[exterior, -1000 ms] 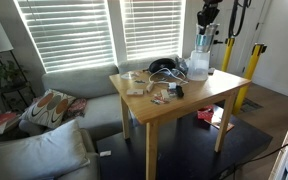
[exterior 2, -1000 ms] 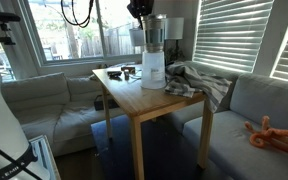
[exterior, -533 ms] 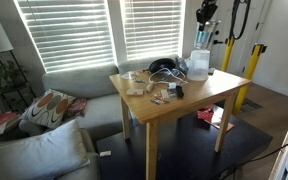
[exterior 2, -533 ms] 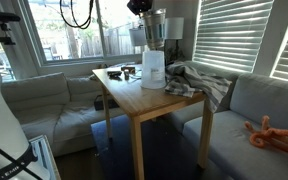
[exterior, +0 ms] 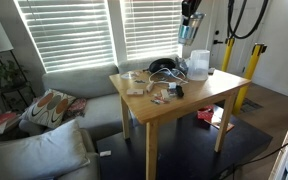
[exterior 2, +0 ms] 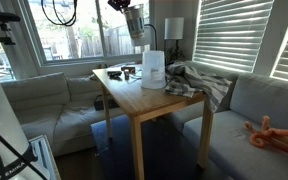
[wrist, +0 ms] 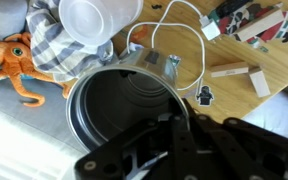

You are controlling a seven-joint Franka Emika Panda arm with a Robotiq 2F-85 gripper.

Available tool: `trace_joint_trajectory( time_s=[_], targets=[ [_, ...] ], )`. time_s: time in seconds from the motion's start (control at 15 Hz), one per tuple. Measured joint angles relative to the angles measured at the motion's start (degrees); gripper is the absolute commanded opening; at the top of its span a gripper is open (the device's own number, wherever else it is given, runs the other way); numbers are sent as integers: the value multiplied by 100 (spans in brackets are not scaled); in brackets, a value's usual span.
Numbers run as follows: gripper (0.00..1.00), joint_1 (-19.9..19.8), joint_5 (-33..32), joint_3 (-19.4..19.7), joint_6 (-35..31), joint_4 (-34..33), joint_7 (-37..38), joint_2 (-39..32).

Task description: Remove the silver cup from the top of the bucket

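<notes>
The silver cup (exterior: 187,31) hangs in the air, held by its rim in my shut gripper (exterior: 190,16), above and a little to one side of the bucket (exterior: 197,66). The whitish bucket stands uncovered near the table's far edge. In the other exterior view the cup (exterior 2: 134,25) is up and to the left of the bucket (exterior 2: 153,68), with the gripper (exterior 2: 127,8) above it. In the wrist view the cup's dark inside (wrist: 114,110) fills the middle, my gripper (wrist: 172,122) clamps its rim, and the bucket (wrist: 99,20) lies below at the top of the picture.
On the wooden table (exterior: 199,100) lie a dark round wiry object (exterior: 162,67), a small clear container (exterior: 136,77), wooden blocks (wrist: 234,72) and a white cable (wrist: 174,35). A plaid cloth (exterior 2: 199,80) hangs off the table's edge. An orange octopus toy (wrist: 19,60) lies on the grey couch (exterior 2: 259,110).
The gripper has lifted the silver cup off the top of the bucket and carried it up and sideways, clear of it. The bucket has stayed in place.
</notes>
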State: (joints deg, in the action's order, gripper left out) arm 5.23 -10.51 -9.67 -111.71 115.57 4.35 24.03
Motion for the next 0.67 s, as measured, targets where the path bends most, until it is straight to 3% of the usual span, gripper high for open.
trace_joint_trajectory(
  time_s=[0.67],
  targets=[
    [1, 31, -3, -116, 6, -131, 175, -160]
  ],
)
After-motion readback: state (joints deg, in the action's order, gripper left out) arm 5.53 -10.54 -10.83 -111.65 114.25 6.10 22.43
